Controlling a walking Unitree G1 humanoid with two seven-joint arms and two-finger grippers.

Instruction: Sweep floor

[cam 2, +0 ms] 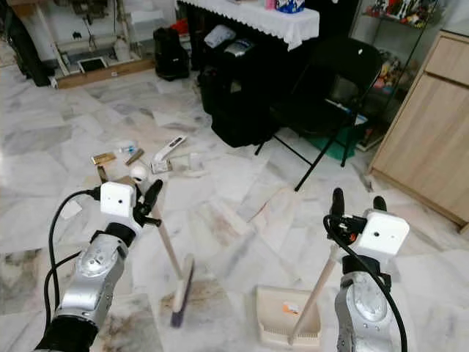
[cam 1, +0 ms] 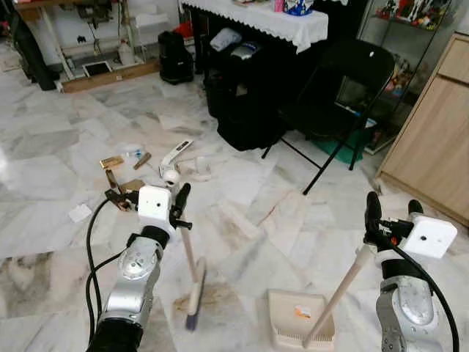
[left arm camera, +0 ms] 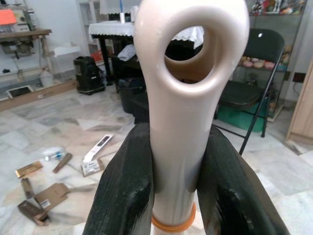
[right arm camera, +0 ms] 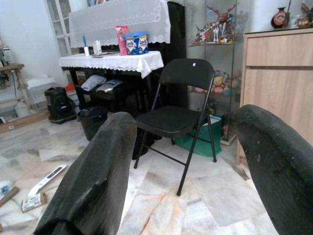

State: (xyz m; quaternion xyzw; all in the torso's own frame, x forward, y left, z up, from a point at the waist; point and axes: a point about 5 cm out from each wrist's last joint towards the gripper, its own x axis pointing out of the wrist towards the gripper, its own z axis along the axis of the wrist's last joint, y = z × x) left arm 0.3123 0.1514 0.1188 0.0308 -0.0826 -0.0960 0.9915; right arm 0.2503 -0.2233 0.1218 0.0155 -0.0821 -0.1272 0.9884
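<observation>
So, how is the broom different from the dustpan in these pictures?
The broom ends in a dark brush head touching the floor, while the dustpan ends in a wide cream tray lying flat. The broom's handle is clamped in the left end effector; the dustpan's handle leans up to the right end effector, whose fingers look spread apart in the wrist view. The broom looks blurred, the dustpan sharp. Both have pale handles.
</observation>
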